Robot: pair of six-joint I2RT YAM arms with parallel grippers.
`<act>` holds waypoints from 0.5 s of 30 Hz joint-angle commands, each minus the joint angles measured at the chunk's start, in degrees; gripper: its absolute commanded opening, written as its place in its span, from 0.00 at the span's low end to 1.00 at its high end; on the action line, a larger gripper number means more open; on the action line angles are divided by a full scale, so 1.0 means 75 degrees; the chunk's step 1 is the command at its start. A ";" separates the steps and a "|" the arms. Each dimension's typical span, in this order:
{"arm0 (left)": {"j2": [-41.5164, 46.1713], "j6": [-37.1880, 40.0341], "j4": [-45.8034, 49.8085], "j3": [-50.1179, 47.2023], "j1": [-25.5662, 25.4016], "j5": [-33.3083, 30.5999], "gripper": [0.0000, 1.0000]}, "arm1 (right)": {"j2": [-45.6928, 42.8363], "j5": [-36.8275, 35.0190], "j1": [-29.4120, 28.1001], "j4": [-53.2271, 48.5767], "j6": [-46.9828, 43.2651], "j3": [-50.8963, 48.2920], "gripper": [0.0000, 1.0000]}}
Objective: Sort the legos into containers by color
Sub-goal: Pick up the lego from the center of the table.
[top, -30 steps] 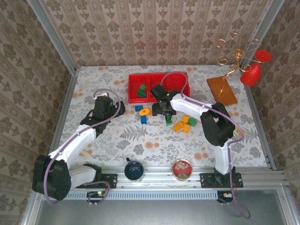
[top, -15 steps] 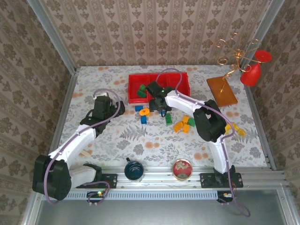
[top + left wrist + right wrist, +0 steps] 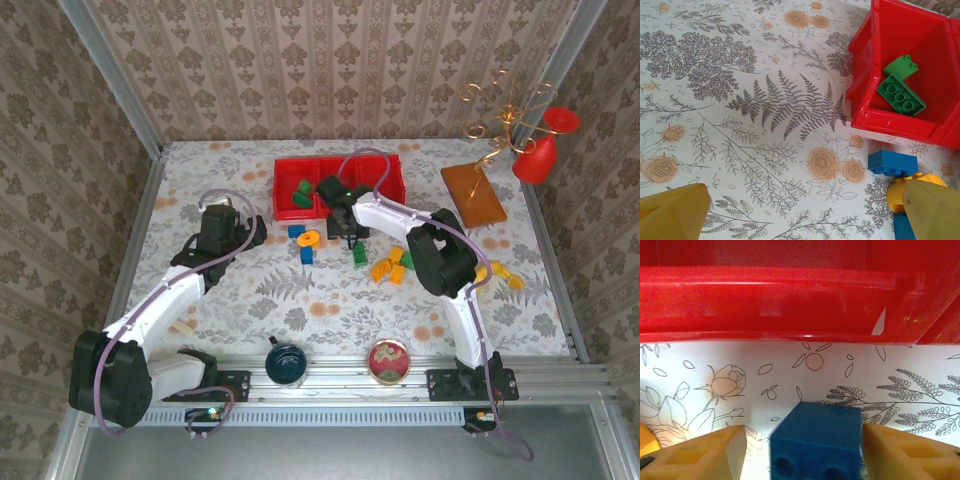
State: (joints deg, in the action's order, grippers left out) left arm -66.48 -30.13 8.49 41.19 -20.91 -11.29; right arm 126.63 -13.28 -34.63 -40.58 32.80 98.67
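Note:
The red containers tray (image 3: 385, 170) stands at the back centre, and its left compartment holds two green legos (image 3: 900, 94). My left gripper (image 3: 805, 220) hovers open over bare cloth, left of a blue lego (image 3: 892, 163) and the orange ring (image 3: 904, 189). My right gripper (image 3: 802, 445) sits low just in front of the tray wall (image 3: 790, 300). Its jaws straddle a blue lego (image 3: 817, 440): the right finger (image 3: 910, 452) is against it and the left finger (image 3: 700, 455) stands a little apart. A green lego (image 3: 359, 253) and orange-yellow legos (image 3: 385, 268) lie to the right.
A dark blue cup (image 3: 286, 362) and a round red tin (image 3: 388, 360) stand by the near rail. A brown board (image 3: 473, 192), a gold wire stand (image 3: 505, 115) and a red vase (image 3: 545, 145) occupy the back right. A yellow object (image 3: 500, 275) lies beside the right arm.
My right gripper has swung left from the green lego toward the tray front, and its jaws have narrowed around the blue lego. The left arm has stayed still.

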 commanded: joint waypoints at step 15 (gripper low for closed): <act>0.0016 -0.0226 -0.0160 -0.0066 0.0045 0.0114 1.00 | 0.0135 -0.0114 0.0012 -0.0039 -0.0137 -0.0150 0.46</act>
State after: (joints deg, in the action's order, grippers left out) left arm -66.48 -30.48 8.47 41.10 -20.91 -11.09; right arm 127.42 -13.30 -34.63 -40.53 31.97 98.59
